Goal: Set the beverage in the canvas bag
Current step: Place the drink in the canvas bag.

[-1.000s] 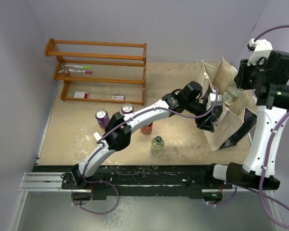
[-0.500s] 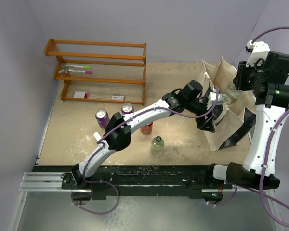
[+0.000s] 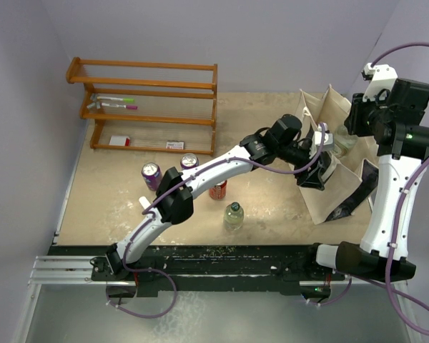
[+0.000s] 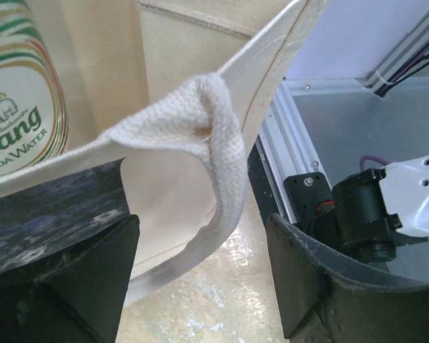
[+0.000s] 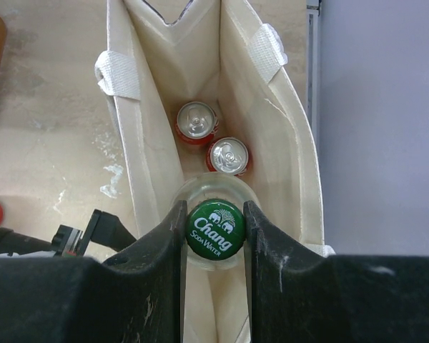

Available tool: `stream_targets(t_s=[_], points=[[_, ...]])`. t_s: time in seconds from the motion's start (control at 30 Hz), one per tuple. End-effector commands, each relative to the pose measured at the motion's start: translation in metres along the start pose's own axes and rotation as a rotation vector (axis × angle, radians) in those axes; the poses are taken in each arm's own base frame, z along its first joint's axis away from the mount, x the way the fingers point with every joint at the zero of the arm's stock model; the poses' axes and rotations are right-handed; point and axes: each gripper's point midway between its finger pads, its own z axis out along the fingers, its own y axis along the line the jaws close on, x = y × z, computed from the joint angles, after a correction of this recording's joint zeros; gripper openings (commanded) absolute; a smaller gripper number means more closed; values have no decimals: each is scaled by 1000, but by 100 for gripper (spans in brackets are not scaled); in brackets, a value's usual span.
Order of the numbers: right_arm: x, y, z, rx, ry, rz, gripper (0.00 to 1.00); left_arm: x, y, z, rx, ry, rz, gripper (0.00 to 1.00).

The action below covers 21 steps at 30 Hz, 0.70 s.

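Note:
The beverage, a clear glass Chang soda water bottle with a green cap, hangs upright over the mouth of the cream canvas bag. My right gripper is shut on the bottle's cap, above the bag. In the top view the bottle sits at the bag's opening under my right gripper. My left gripper is at the bag's near left wall. In the left wrist view it stands open, with the bag's woven handle strap ahead of the gap, touching neither finger.
Two red cans stand inside the bag. On the table are two purple cans, an orange can and a green-capped bottle. A wooden rack stands at the back left.
My left gripper has shifted up and right along the bag's wall and its jaws stand wider. The right gripper and bottle have barely moved over the bag.

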Motion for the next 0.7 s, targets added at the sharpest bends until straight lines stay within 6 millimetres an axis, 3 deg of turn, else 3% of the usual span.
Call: stream_targets(t_s=[0.0, 0.23, 0.47, 0.67], points=[[-54, -11, -27, 63, -227, -52, 0, -25, -21, 8, 73, -74, 12, 71], [-53, -11, -23, 61, -220, -58, 0, -28, -31, 0, 93, -57, -7, 47], [-49, -3, -8, -7, -193, -98, 0, -44, -48, -31, 65, -29, 62, 16], [-43, 1, 7, -57, -166, -184, 0, -46, -52, -44, 24, -13, 88, 0]])
